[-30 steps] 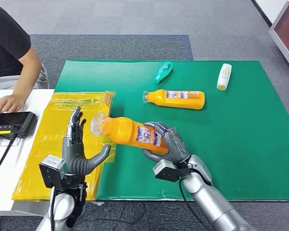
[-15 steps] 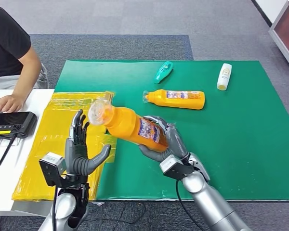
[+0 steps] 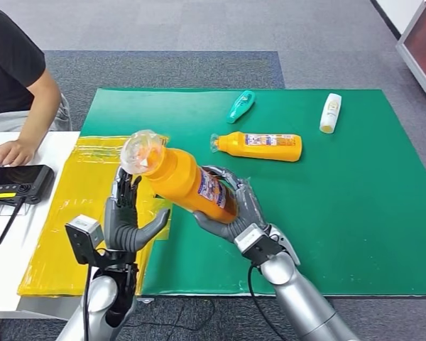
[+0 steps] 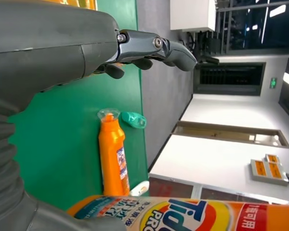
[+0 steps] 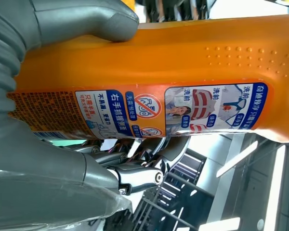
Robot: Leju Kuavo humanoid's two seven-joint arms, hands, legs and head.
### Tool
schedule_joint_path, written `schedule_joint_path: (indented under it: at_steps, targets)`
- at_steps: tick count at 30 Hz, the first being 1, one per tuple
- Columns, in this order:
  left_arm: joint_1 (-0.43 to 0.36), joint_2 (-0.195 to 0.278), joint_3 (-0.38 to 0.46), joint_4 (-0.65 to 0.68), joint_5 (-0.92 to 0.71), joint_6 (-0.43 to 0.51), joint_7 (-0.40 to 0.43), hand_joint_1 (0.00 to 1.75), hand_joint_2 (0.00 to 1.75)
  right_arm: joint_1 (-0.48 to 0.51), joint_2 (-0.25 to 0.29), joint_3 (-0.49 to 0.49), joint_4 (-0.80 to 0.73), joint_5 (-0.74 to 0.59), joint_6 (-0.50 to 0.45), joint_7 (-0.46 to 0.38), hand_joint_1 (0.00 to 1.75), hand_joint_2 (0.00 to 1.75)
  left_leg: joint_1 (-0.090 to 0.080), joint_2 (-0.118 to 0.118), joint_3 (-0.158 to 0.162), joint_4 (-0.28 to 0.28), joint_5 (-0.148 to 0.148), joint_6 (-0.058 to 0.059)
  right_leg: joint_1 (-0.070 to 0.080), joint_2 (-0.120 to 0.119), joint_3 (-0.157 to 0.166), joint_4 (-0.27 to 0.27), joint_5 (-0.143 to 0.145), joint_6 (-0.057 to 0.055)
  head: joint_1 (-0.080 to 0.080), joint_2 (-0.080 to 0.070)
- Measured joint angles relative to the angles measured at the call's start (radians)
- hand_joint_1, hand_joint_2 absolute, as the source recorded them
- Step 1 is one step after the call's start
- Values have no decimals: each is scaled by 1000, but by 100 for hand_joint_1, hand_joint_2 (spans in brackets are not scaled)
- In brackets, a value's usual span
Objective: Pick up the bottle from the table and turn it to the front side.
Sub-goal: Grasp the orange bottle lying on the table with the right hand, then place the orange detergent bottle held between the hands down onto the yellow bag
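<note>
Orange plastic fills the robot's right hand (image 3: 233, 211): the bottle (image 3: 187, 181) is held clear of the green mat (image 3: 361, 213), tilted with its clear-capped neck up and toward the left hand (image 3: 126, 220). The grip sits at the bottle's base end, probably so the long body stays free to be rolled about its length. In the right wrist view the thumb (image 5: 85, 19) presses one side of the bottle while the darker fingers (image 5: 143, 159) curl round the opposite side, with the small-print label between them. That label looks like the back one, though I can't be sure. The left hand holds nothing, its fingers spread and upright just beside the bottle's shoulder, seemingly ready to take it. A second orange bottle (image 3: 262, 146) lies flat on the mat beyond.
</note>
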Motion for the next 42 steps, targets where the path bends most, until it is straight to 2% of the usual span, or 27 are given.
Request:
schedule_joint_path:
  at_steps: [6,26,42]
  targets:
    - [-35,0,-16,21,-1,-4,-6,0,175,-2,16,14,3,-11,1,0,175,175,0,0,0,0,0,0,0,0,0,0,0,0,0,0]
    - [-71,7,-44,36,-50,15,-14,0,175,-27,34,37,51,-7,-32,-3,175,175,0,0,-1,0,0,0,0,0,-1,0,0,0,0,0]
    - [-90,21,-97,-9,-62,18,-17,0,175,-28,34,59,68,-13,-28,-10,175,175,0,0,-2,0,0,0,0,0,-3,0,0,0,0,0]
